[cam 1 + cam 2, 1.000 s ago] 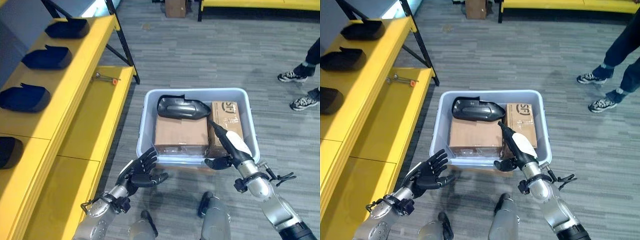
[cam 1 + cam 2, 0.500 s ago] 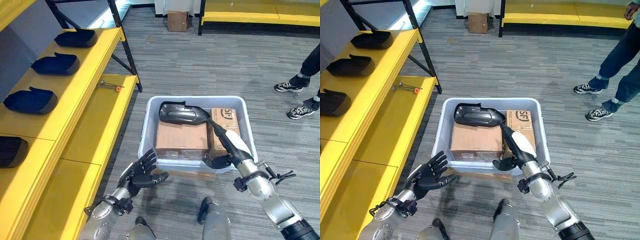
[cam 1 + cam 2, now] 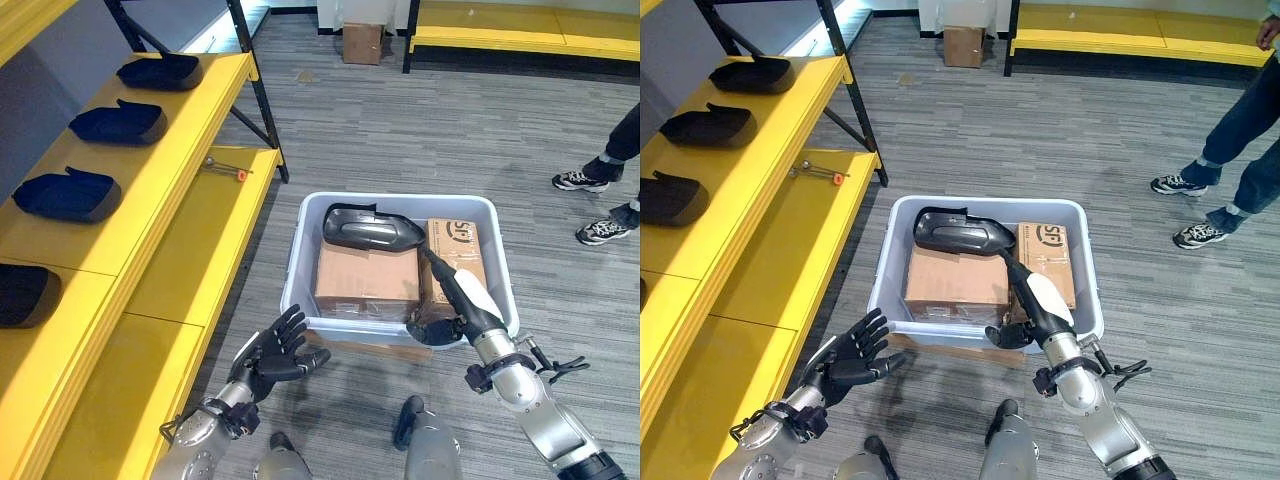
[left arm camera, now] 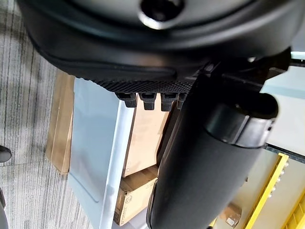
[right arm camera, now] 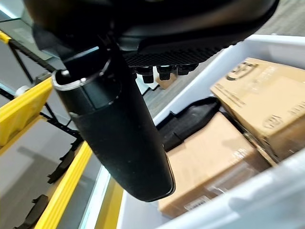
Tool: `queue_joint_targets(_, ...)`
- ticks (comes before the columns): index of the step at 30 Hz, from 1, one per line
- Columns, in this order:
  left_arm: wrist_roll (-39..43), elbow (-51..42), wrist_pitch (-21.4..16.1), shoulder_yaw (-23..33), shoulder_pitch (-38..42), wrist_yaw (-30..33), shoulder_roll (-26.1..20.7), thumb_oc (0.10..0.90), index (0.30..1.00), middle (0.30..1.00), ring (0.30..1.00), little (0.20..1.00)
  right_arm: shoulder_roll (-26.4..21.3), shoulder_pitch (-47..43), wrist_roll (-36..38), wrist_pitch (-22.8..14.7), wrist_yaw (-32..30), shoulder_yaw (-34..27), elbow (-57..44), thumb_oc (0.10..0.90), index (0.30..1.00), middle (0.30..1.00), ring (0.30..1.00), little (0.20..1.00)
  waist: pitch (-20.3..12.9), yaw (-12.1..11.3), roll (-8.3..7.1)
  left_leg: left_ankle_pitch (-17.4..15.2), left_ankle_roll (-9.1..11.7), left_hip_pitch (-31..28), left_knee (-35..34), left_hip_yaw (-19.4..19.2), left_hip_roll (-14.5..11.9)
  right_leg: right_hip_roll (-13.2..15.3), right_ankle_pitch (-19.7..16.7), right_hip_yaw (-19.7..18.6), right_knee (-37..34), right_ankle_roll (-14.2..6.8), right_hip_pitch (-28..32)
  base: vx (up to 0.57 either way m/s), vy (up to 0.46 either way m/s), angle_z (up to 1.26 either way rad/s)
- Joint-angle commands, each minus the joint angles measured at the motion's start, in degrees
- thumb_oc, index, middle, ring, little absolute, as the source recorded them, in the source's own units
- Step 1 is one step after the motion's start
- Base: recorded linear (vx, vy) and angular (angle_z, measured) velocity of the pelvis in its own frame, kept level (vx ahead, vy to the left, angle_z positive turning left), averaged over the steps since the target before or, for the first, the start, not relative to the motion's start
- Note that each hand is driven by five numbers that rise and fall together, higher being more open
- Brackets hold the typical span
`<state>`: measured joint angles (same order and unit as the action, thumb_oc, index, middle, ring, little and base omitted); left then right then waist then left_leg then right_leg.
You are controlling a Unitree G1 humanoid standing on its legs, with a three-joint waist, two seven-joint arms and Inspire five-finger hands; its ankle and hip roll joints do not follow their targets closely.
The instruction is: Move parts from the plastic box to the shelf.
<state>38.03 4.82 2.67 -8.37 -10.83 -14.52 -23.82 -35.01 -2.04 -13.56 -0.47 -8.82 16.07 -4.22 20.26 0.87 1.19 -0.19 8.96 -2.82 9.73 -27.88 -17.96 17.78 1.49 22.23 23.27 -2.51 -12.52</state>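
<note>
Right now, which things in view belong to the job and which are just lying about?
Job:
black part lying on the brown boxes
plastic box
yellow shelf
black parts already on the shelf
left hand and right hand, both open

Lying about:
two cardboard boxes in the plastic box
wrench on lower shelf
carton on the floor beyond
person's shoes

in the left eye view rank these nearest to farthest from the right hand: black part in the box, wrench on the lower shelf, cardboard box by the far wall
From the right hand:
1. black part, in the plastic box, on the cartons
2. wrench, lower shelf, robot's left
3. cardboard box, far floor
</note>
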Motion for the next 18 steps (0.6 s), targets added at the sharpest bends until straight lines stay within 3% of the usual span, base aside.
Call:
queue_joint_targets(1,2.70,-7.75,-2.18,1.24,1.02,-3.71,-3.15,0.900,1.000,1.000,1.000,1.000,-1.97,-9.07,-2.55,-5.67,-6.57,-4.03,-6.43,0.900,1.000,1.000,1.000,1.000,-2.64,-1.67,0.11,-0.86,-2.95,2.00,-1.29,6.80,-1.82,0.38,6.93,-4.73,-1.13,-5.15,6.94,0.05,-0.023,0.00)
queue_joint_targets(15,5.74,-9.06,3.04,-1.72,3.48,-4.46,-6.45,0.900,1.000,1.000,1.000,1.000,-8.03,-33.28,-1.24,2.71,-4.72,-3.62,1.44,0.900,1.000,1.000,1.000,1.000,-1.36,-5.10,1.28,-1.37,-2.56,3.73,1.49,9.18,-1.39,1.52,8.29,-3.17,2.49,-4.07,6.52,0.06,0.002,0.06)
queue_joint_targets(16,6.37,-10.07,2.48,-2.21,3.43,-4.33,-6.85,0.900,1.000,1.000,1.000,1.000,-8.15,-36.63,-2.18,3.14,-3.07,-2.00,6.61,0.900,1.000,1.000,1.000,1.000,-0.40,-6.21,1.87,-1.49,-2.66,4.80,2.31,9.84,-1.01,2.04,8.84,-2.40,3.98,-3.82,5.79,0.05,0.046,0.19)
queue_joint_targets(18,0.12,-11.17,-0.95,-1.91,3.94,-4.65,-7.66,0.900,1.000,1.000,1.000,1.000,-8.16,-38.96,-3.67,4.46,-2.00,-0.44,9.08,0.900,1.000,1.000,1.000,1.000,0.70,-7.06,2.45,-1.34,-2.67,5.92,2.83,10.58,-0.60,2.44,9.08,-2.29,5.40,-3.67,4.64,0.01,0.036,0.16)
